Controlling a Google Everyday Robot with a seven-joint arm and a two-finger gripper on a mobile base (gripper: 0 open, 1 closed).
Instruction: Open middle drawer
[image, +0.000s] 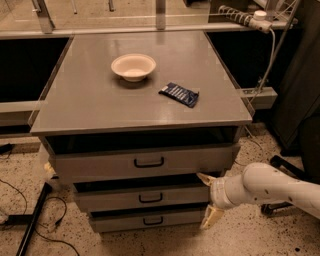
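Heads up: your tool (206, 198) sits wide open and empty below the bench's (100, 102) front-right corner, well off the handle (150, 198) of the middle drawer (110, 200), so you might just shove its side.

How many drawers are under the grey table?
3, stacked under the tabletop: the top drawer, the middle drawer below it, and the bottom drawer lowest. The robot's claw is open at the middle drawer's right end. None looks hidden.
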